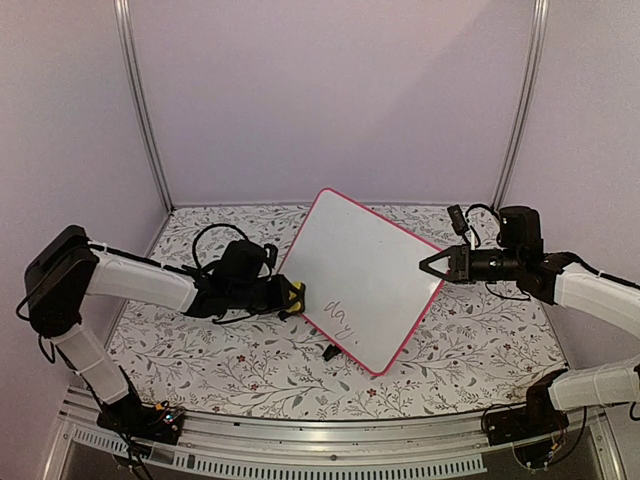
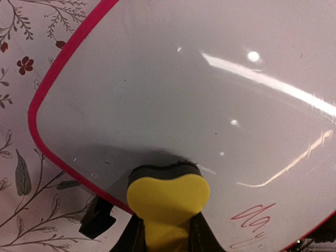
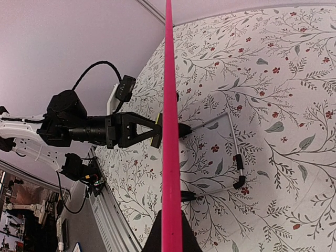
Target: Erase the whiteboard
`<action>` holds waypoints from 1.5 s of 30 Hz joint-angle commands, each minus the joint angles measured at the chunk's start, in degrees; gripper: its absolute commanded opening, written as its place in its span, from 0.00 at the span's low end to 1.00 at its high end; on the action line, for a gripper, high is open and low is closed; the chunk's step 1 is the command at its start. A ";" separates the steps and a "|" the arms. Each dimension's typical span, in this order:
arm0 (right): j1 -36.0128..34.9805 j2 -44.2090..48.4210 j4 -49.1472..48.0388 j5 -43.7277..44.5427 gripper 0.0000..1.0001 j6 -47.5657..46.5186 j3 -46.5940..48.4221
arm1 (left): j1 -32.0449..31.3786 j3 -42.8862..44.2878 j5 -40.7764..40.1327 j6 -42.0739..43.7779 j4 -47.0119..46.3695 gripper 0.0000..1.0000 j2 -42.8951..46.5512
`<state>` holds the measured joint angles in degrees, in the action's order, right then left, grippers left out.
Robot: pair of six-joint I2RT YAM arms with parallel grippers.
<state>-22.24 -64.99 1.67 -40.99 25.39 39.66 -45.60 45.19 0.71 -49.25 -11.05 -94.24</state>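
The whiteboard (image 1: 362,277), white with a pink-red frame, stands tilted on a wire stand in the middle of the table. Red handwriting (image 1: 343,312) sits near its lower edge and shows in the left wrist view (image 2: 252,221). My left gripper (image 1: 290,297) is shut on a yellow eraser (image 2: 167,195) with a black pad, pressed on the board's lower left part. My right gripper (image 1: 428,266) is shut on the board's right edge, seen edge-on as a pink line (image 3: 171,131).
The table wears a floral cloth (image 1: 210,350). The board's wire stand (image 3: 236,157) with black clip feet (image 1: 329,351) rests behind it. White walls and metal posts (image 1: 145,110) close off the back.
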 commanded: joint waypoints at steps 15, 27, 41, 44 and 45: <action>-0.24 0.95 -6.51 -1.51 0.00 -0.86 0.86 | -3.70 -1.93 6.06 -2.06 4.28 0.00 -2.58; -0.20 1.00 -6.09 -1.34 0.00 -0.87 1.12 | -6.13 -6.15 7.03 -5.35 2.71 0.00 1.36; -0.31 0.35 -6.07 -1.51 0.00 -0.54 1.56 | -5.63 1.89 -1.98 4.72 8.58 0.00 10.80; -0.30 0.22 -5.98 -1.62 0.00 -0.51 1.56 | -5.56 6.41 0.40 7.13 9.16 0.00 7.73; -0.30 0.25 -5.98 -1.63 0.00 -0.51 1.56 | -5.65 7.53 1.60 7.72 9.41 0.00 5.97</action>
<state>-22.24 -65.01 1.74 -40.84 25.26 39.66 -51.13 48.16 0.05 -46.54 -3.57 -84.20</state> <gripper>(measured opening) 0.029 0.215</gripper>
